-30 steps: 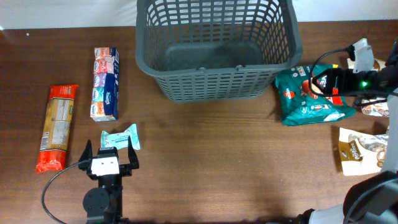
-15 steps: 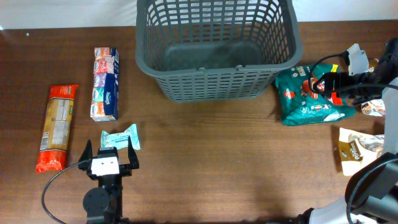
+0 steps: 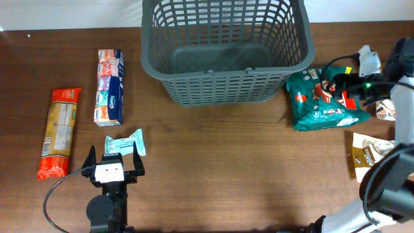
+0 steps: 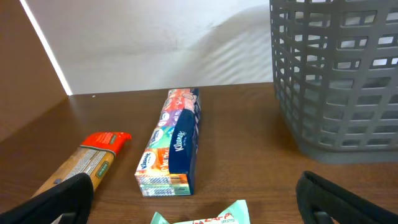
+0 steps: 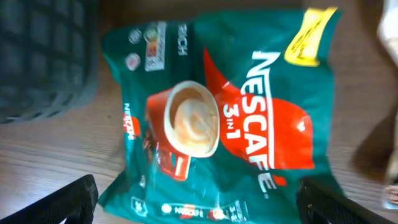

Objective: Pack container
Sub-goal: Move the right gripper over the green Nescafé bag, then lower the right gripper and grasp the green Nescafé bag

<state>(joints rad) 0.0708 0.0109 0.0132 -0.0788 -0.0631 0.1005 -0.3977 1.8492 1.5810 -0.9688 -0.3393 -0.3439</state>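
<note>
Your right arm has shifted slightly at the table's right edge since a second ago, while your left arm has not moved. Your right gripper point(image 3: 336, 87) hangs over the green and red Nescafé coffee bag point(image 3: 317, 111), its jaws wide apart and gripping nothing. That bag lies flat just beside the right wall of the large dark grey slotted plastic basket point(image 3: 226, 84), which stands upright at the far middle of the dark brown wooden table point(image 3: 226, 175). Your left gripper point(image 3: 114, 154) sits near the front left, jaws spread wide, with a small teal sachet point(image 3: 125, 144) just ahead of it. Further left lie a multicoloured Kleenex tissue pack point(image 3: 110, 87) and a long orange pasta packet point(image 3: 59, 133), apart from each other.
</note>
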